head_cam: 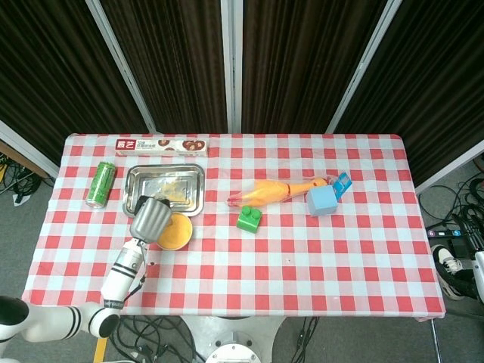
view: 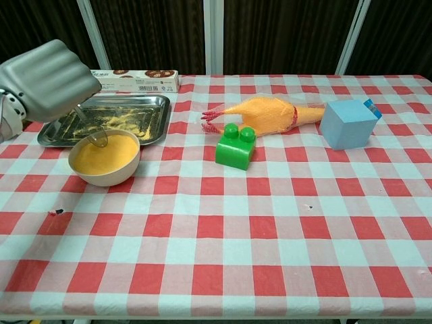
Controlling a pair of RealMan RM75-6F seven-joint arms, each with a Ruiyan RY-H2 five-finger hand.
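Observation:
My left hand (head_cam: 150,219) is raised over the left edge of the cream bowl (head_cam: 190,228), fingers curled in a fist. In the chest view the left hand (view: 48,79) grips the thin handle of a spoon (view: 97,138), whose tip dips into the yellow filling of the bowl (view: 102,177). Just behind the bowl lies a metal tray (view: 162,125) smeared with yellow crumbs; the tray (head_cam: 201,189) is partly covered by the hand in the head view. My right hand shows in neither view.
A green can (head_cam: 100,184) lies left of the tray, a long biscuit box (head_cam: 162,144) behind it. Mid-table are a green toy brick (view: 235,145), a rubber chicken (view: 270,115), a light blue cube (view: 346,123) and a small blue packet (head_cam: 342,182).

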